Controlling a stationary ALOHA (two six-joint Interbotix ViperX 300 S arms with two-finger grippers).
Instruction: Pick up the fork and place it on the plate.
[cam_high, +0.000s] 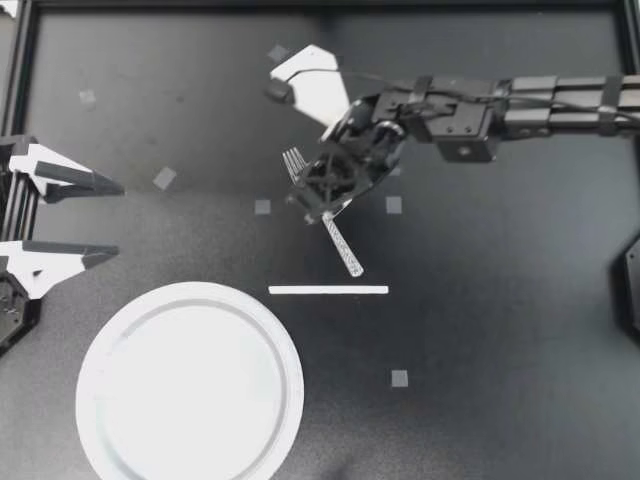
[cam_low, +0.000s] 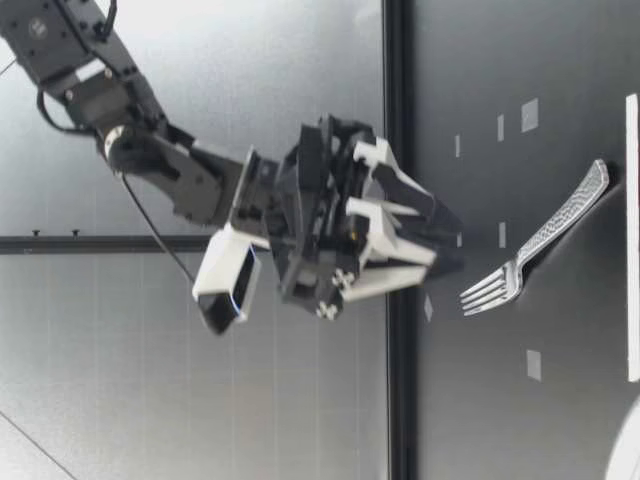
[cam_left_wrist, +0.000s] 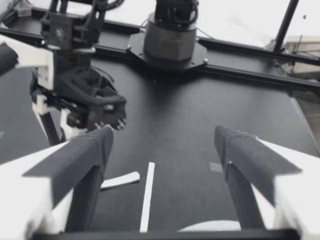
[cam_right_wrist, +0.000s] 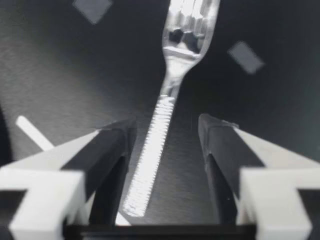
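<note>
The right tool (cam_high: 330, 185) hangs open above the fork (cam_high: 343, 245), which lies flat on the bench (cam_high: 500, 300) apart from the plate (cam_high: 288, 345), its fingers (cam_right_wrist: 112, 145) straddling the handle (cam_right_wrist: 150, 150) without touching, evidently lined up to pinch it.

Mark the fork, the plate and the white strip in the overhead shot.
fork (cam_high: 344, 248): top view, on its handle.
plate (cam_high: 190, 390): top view, on its bare centre.
white strip (cam_high: 328, 290): top view, on its middle.
</note>
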